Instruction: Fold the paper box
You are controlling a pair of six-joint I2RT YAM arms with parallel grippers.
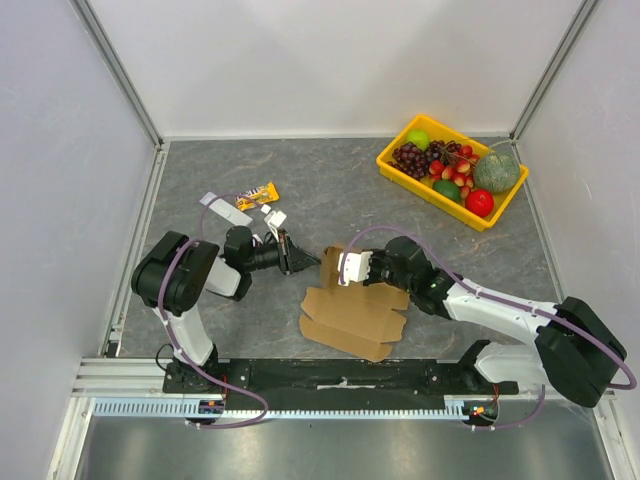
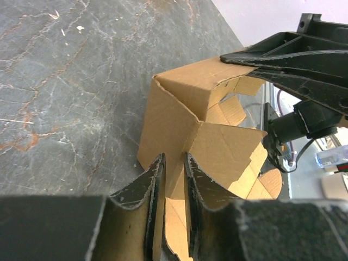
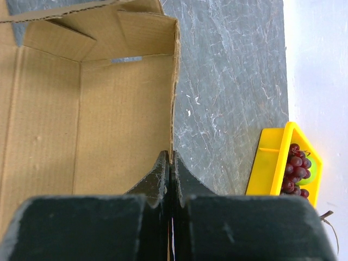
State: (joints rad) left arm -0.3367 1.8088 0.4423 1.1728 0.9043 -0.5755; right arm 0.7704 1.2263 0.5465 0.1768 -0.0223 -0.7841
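The paper box (image 1: 350,315) is a brown corrugated sheet lying partly folded between the two arms, with walls raised at its far end. My left gripper (image 1: 304,262) comes in from the left and is slightly open just short of a raised corner flap. In the left wrist view that cardboard (image 2: 185,103) stands beyond the fingertips of the left gripper (image 2: 173,159). My right gripper (image 1: 336,268) comes in from the right. In the right wrist view it (image 3: 171,156) is shut on the upright edge of a side wall (image 3: 109,119), and the box's open inside shows to the left.
A yellow tray (image 1: 402,165) of fruit stands at the back right; its corner (image 3: 272,163) also shows in the right wrist view. A candy bar wrapper (image 1: 257,195), a pale packet (image 1: 225,208) and small white pieces (image 1: 275,215) lie behind the left gripper.
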